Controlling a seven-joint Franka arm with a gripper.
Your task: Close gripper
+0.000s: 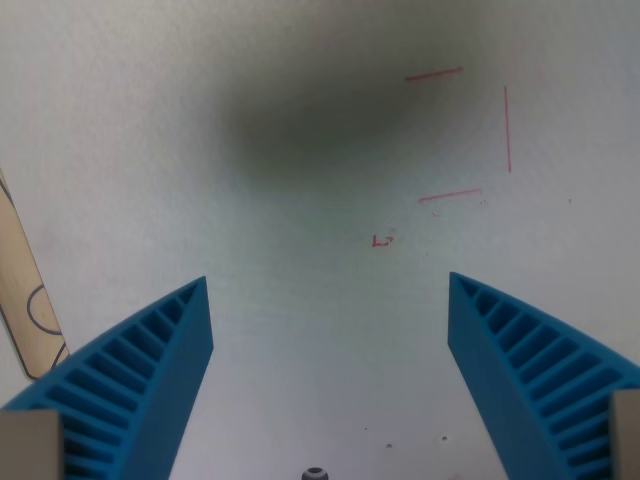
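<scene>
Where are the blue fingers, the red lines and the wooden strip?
fingers (150, 375): wrist view, ribbed face of the left one.
red lines (507, 130): wrist view, the upright stroke.
wooden strip (25, 300): wrist view, its middle.

**Red pen marks, nothing I can read**

I find no words or numbers. On the white desk (320, 120) there are three red lines (460, 130) near the far right, forming an open-sided box. Just nearer sits a small red scribble (383, 240), too tiny for me to read as any letter.
</scene>
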